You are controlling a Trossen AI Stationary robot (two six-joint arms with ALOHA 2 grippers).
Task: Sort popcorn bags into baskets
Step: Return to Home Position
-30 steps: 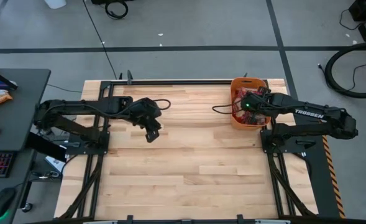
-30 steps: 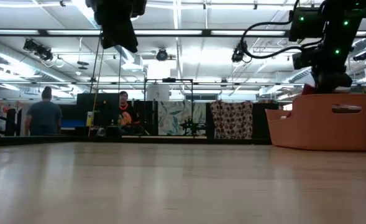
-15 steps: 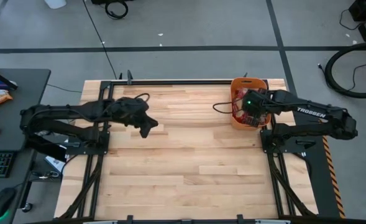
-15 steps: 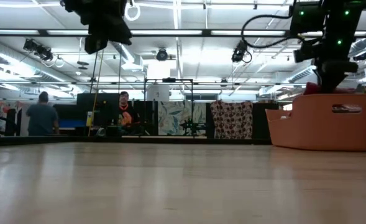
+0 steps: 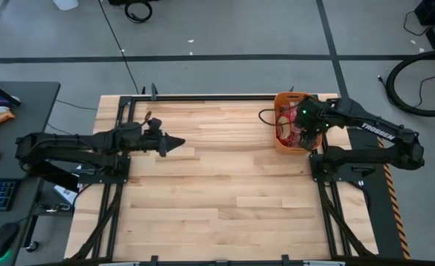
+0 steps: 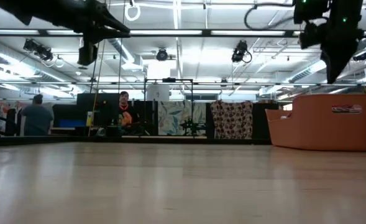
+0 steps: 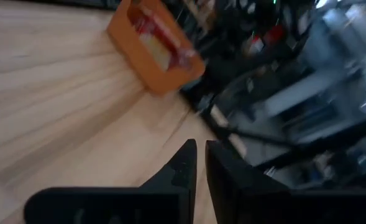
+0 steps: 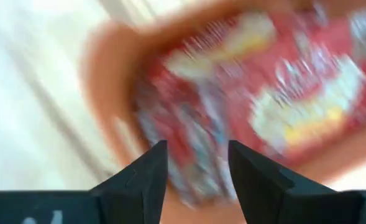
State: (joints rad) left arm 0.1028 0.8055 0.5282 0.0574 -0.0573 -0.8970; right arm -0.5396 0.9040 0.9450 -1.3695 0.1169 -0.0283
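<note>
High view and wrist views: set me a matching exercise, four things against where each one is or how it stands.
Things
1. left gripper
2. right gripper
3. orange bin
4. popcorn bags

Places and states
A. piled inside the bin
B. on the table, at the high view's upper right
C. over the table's left part, fingers shut, holding nothing
D. above the bin, fingers open, holding nothing

Pairs: 1-C, 2-D, 3-B, 4-A

The table is a light wooden plank top. An orange basket stands directly on it, at the corner on the right arm's side, close to the top edge in the high view.
</note>
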